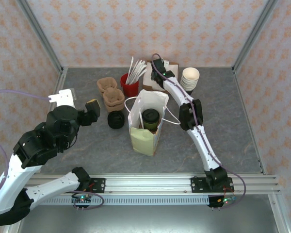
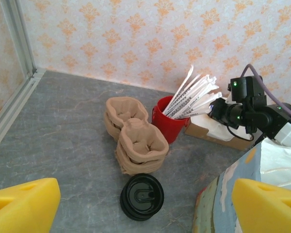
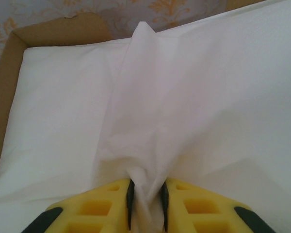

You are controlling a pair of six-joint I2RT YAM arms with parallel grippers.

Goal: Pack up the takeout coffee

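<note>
Grey table spanning the top view. At its centre, upright white paper bag, mouth open. Left gripper at lower left of the top view, yellow fingers spread wide, holds nothing. Right gripper at upper centre, pressed together on a raised fold of white napkin in a cardboard box. Takeout coffee inside the bag, black lid up. Stack of black lids just left of the bag.

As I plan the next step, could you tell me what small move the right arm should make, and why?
Probably lift the right gripper straight up: it is pinched on a napkin bunched up in the cardboard box, and the coffee cup already sits in the paper bag.
</note>
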